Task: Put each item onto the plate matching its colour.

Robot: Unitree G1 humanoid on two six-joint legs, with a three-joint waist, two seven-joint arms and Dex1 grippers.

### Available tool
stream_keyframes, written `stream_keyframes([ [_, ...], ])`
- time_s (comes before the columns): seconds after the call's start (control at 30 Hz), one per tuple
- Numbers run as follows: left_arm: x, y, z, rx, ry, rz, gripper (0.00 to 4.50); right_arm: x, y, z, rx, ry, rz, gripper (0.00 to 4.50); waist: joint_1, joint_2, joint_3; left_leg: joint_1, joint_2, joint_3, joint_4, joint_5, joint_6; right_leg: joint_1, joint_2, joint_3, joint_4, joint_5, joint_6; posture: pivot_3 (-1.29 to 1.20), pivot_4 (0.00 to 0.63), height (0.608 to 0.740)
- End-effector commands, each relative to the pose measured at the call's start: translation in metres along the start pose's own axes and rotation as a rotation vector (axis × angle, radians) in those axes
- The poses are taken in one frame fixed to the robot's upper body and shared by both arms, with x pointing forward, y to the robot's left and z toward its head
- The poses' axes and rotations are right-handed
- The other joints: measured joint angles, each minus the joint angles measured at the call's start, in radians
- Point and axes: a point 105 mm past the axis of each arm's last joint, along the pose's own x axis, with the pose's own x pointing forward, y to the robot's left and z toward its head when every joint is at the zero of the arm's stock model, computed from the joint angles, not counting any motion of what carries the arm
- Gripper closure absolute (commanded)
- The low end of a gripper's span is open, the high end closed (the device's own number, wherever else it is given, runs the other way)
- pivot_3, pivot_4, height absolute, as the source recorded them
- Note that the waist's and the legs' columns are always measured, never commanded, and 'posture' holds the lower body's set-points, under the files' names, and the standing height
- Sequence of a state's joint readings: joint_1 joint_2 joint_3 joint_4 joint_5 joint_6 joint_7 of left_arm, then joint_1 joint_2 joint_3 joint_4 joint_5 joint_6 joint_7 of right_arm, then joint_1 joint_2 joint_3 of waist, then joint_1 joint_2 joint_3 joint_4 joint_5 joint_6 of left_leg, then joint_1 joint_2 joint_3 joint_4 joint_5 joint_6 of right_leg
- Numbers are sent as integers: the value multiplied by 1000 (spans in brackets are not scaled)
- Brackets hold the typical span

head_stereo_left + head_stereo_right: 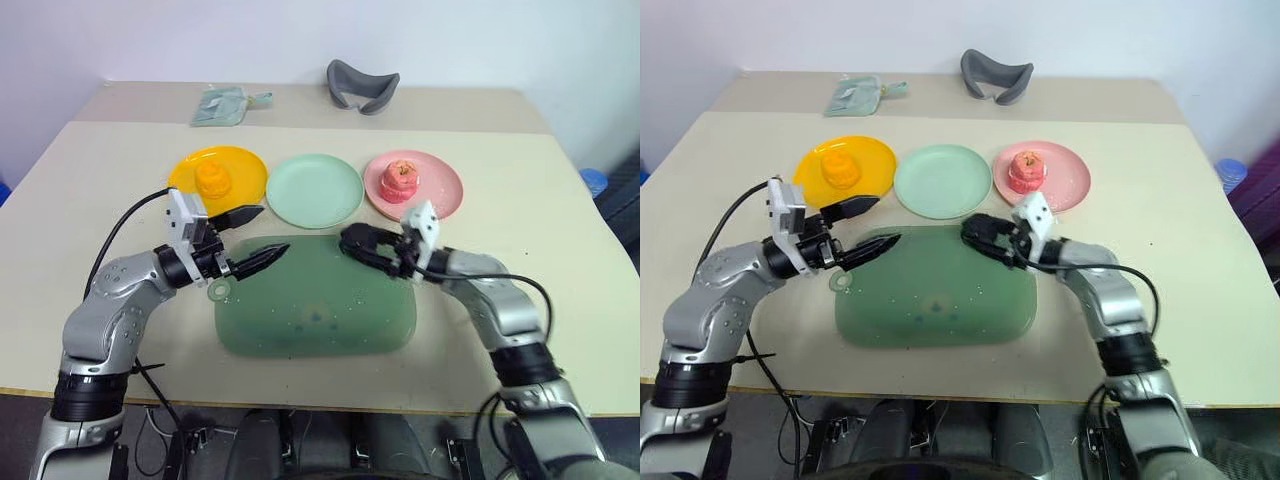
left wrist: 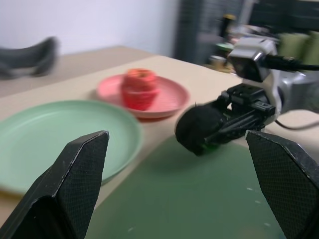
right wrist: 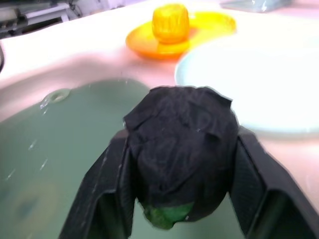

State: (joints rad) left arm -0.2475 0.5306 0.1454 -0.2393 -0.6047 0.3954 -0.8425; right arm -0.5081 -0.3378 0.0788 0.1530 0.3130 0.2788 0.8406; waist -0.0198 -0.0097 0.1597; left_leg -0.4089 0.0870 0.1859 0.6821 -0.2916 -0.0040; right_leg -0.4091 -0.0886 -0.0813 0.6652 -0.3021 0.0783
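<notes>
Right pincer (image 1: 352,243) clamped on dark ball (image 3: 182,149), just before mint plate (image 1: 314,189).
Ball prob. light, soft skin; hold at its widest part. Left pincer (image 1: 262,234) apart.

My arms are silver-grey metal shells, rounded at the elbow, with black bands at the joints and black collars near the shoulders. Each wrist carries a small white box-shaped housing with a black module behind it. My left tool (image 1: 256,240) ends in two black tapered fingers (image 2: 75,184) with pointed tips; their inner faces show a fine woven, mesh-like texture. My right tool (image 1: 358,244) has the same black fingers (image 3: 104,194), flat-sided and matte. A black cable loops from behind each wrist housing back along the forearm. More black cables hang below my left arm.
</notes>
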Motion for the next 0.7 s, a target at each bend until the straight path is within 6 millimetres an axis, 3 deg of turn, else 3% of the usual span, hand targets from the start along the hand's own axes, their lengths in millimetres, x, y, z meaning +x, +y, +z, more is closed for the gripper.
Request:
stream_keyframes([
  [0.03, -3, 10, 12, 64, -55, 142, 0, 29, -11, 16, -81, -59, -65, 2241, 4, 0, 0, 0, 0, 0, 0, 0, 0, 0, 0, 0, 0, 0, 0, 0, 150, 740],
  [0.27, -6, 8, 8, 79, -51, 268, 0, 80, -44, 29, -95, -88, -233, 2241, 0, 0, 0, 0, 0, 1, 0, 0, 0, 0, 0, 0, 0, 0, 0, 0, 150, 740],
  [0.43, -14, 17, 3, 167, 23, 402, 0, 96, -54, 36, -146, -59, -307, 2241, -4, 0, 0, 0, 0, 1, 0, 0, 0, 0, 0, 0, 0, 0, 0, 0, 150, 740],
  [0.57, -17, 16, 0, 176, 29, 409, 0, 102, -55, 41, -136, -61, -318, 2241, -7, 0, 0, 0, 0, 1, -1, 0, 0, 0, 0, 0, 0, 0, 0, 0, 150, 740],
  [0.6, -16, 16, -1, 178, 28, 403, 0, 102, -55, 43, -137, -66, -316, 1616, -6, 0, 0, 0, 0, 1, -1, 0, 0, 0, 0, 0, 0, 0, 0, 0, 150, 740],
  [0.7, -15, 17, -2, 180, 26, 400, 0, 101, -57, 49, -139, -88, -319, 365, -5, 0, 0, 0, 0, 1, -1, 0, 0, 0, 0, 0, 0, 0, 0, 0, 150, 740],
])
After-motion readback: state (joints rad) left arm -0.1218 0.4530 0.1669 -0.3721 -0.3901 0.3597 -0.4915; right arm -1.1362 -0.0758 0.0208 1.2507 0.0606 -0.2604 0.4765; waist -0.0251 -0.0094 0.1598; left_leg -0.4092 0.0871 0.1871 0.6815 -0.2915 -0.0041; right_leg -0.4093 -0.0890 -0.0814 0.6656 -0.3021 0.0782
